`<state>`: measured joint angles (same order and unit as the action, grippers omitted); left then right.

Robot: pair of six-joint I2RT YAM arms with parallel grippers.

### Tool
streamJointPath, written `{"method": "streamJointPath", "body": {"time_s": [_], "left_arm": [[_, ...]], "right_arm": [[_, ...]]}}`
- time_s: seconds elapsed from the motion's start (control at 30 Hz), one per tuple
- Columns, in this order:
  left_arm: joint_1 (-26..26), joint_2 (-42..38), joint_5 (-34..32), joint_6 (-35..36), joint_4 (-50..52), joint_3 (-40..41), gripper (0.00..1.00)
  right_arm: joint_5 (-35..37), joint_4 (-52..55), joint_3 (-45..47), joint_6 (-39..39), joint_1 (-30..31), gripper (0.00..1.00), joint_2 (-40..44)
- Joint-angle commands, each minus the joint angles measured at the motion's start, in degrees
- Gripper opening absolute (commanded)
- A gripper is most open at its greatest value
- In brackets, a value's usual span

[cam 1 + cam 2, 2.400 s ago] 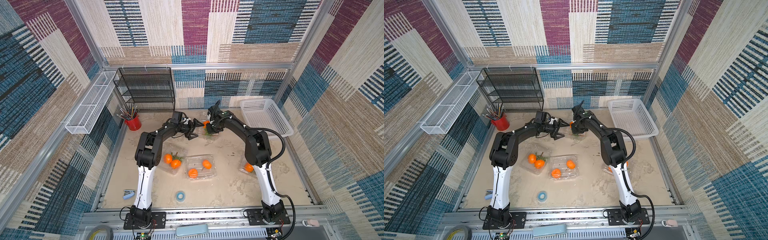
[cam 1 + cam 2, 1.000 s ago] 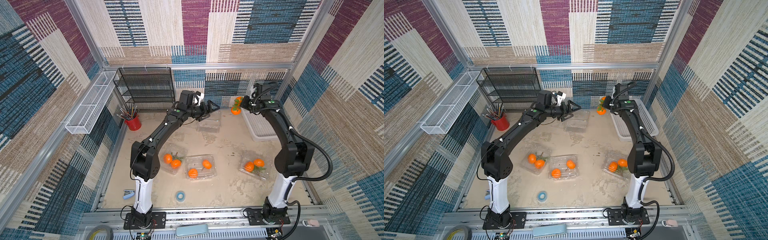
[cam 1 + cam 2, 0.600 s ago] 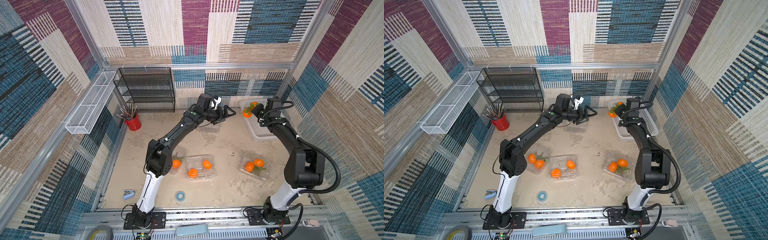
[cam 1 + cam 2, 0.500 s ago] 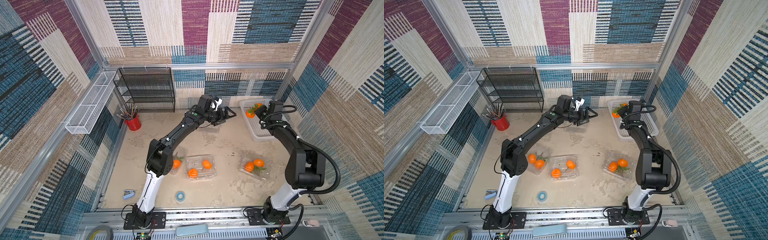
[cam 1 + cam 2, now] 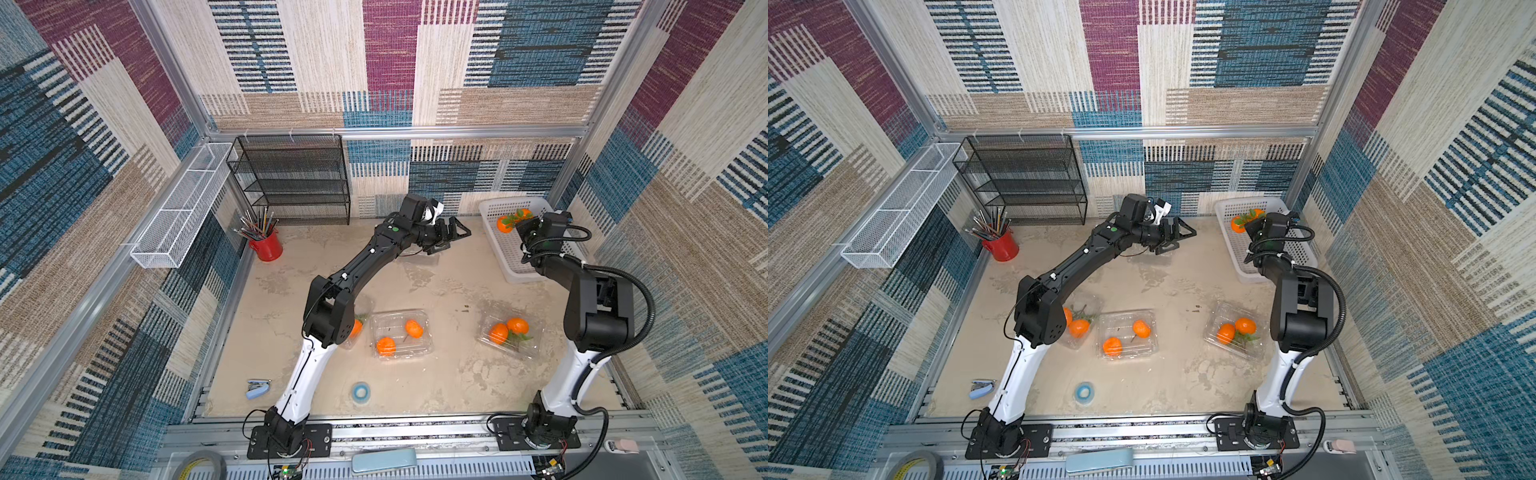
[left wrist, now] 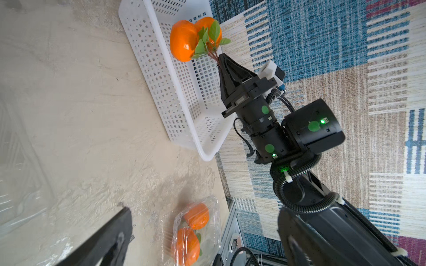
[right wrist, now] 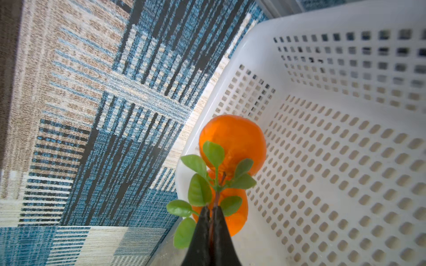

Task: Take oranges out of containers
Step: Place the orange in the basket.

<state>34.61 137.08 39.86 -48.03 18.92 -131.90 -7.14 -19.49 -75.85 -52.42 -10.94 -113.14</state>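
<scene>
holding paired oranges (image 7: 232, 142) by stem | right gripper (image 7: 211, 208) | over basket (image 7: 345, 161)

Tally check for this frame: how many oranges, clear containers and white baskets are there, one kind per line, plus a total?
oranges: 8 (2 on the stem pinched by the right hand, 6 in containers)
clear containers: 4
white basket: 1
Total: 13

Far right, basket (image 5: 515, 259), paired oranges (image 5: 510, 220) over its far end, far left, rack (image 5: 291, 178), cup (image 5: 266, 248) just beside, three containers (image 5: 401, 334) in a row near centre, tape (image 5: 361, 391) and stapler (image 5: 257, 388) nearest, left.
</scene>
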Motion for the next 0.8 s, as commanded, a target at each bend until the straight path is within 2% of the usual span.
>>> {"method": "streamJointPath", "body": {"time_s": [0.0,0.17,0.47,0.57,0.77], "left_arm": [[-0.62,0.74,1.11,1.58,0.57,-0.73,0.99],[-1.30,1.79,1.60,1.14,0.47,-0.73,0.99],[-1.65,2.02,1.62,0.89,0.74,-0.92,0.99],[-1.66,1.52,1.36,1.51,1.93,-0.61,0.99],[-1.74,-0.71,0.59,2.80,4.04,0.24,0.99]], "right_arm": [[-5.79,-3.88,-4.15,-2.44,-0.37,0.00,-4.55],[-8.48,-2.05,-8.61,-4.94,-0.73,0.00,-11.19],[-13.01,1.03,-12.70,-3.18,-1.35,0.07,-14.75],[-14.09,3.31,-14.66,-2.02,-1.56,0.14,-15.68],[-14.16,7.50,-15.60,1.63,-2.14,0.36,-13.37]]}}
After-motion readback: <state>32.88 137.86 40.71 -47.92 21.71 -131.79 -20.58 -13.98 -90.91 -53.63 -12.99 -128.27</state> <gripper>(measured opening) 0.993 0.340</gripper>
